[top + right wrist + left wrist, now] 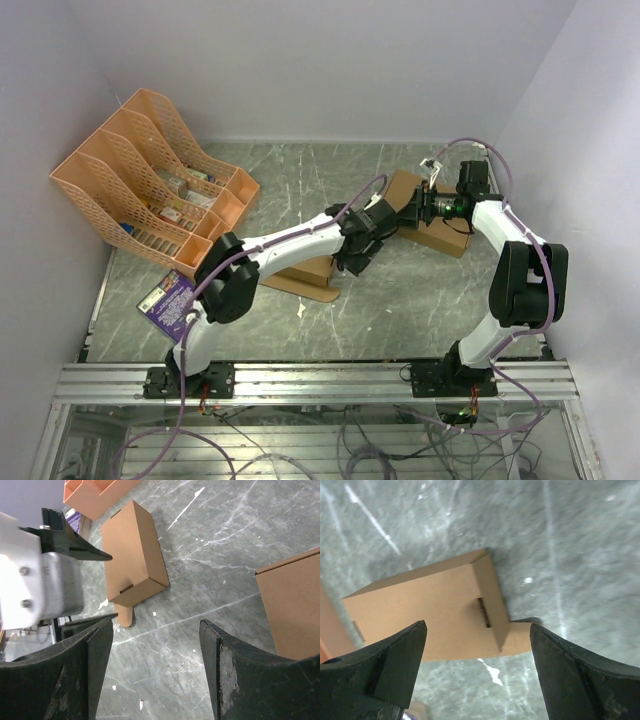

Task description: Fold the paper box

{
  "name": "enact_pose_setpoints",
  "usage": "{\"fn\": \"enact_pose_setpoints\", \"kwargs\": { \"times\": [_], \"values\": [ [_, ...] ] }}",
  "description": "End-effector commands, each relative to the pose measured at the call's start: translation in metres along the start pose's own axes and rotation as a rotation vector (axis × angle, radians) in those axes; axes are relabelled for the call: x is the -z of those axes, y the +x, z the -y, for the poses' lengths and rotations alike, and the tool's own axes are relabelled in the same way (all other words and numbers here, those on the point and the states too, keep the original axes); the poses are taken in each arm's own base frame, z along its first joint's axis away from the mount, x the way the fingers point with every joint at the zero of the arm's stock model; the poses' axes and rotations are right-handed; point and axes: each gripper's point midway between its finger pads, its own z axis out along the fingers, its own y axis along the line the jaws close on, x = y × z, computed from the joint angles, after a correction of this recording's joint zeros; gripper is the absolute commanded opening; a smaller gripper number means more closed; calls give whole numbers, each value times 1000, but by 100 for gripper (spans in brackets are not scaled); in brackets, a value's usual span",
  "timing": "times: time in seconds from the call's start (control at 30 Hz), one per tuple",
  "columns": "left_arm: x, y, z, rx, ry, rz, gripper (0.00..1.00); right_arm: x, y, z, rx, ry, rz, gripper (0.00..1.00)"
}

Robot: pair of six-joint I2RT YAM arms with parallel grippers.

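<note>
Clutter sits mostly along the left side of the bench. An orange file rack fills the far left corner with small items in its compartments. A purple packet lies by the left edge towards the near left corner, just beside the left arm. A few white scraps lie loose on the grey marbled surface.

The paper box lies flat near the middle of the bench, a little towards the left. It is folded into a narrow brown block with a slot in its end face, and a rounded tab sticks out flat on the bench from that end. From above, the left arm's forearm crosses over it and hides much of its top. The left jaws hang above its right end, spread wide with nothing between them and clear of the cardboard.

A larger brown box rests towards the far right corner, well apart from the paper box. The right arm bends in from the right edge, and its jaws are parted and empty. In the wrist view the larger box lies outside the right-hand finger. Whether the finger touches the box cannot be told.

An aluminium rail runs along the near edge, carrying both arm bases, and white walls close in the other three sides
</note>
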Motion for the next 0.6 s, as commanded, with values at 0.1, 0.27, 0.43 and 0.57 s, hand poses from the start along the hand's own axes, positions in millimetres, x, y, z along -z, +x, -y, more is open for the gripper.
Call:
{"fn": "enact_pose_setpoints", "kwargs": {
  "times": [0.1, 0.27, 0.43, 0.57],
  "values": [
    [58, -49, 20, 143, 305, 242, 91, -1, 9, 2, -25, -17, -8, 69],
    [52, -41, -42, 380, 439, 330, 51, -15, 19, -9, -27, -61, -37, 57],
    [34, -16, -77, 555, 603, 372, 30, -38, 28, -34, 13, -156, -86, 35],
    [11, 6, -68, 567, 617, 283, 26, -58, 36, -72, 66, -304, -123, 25]
  ]
}}
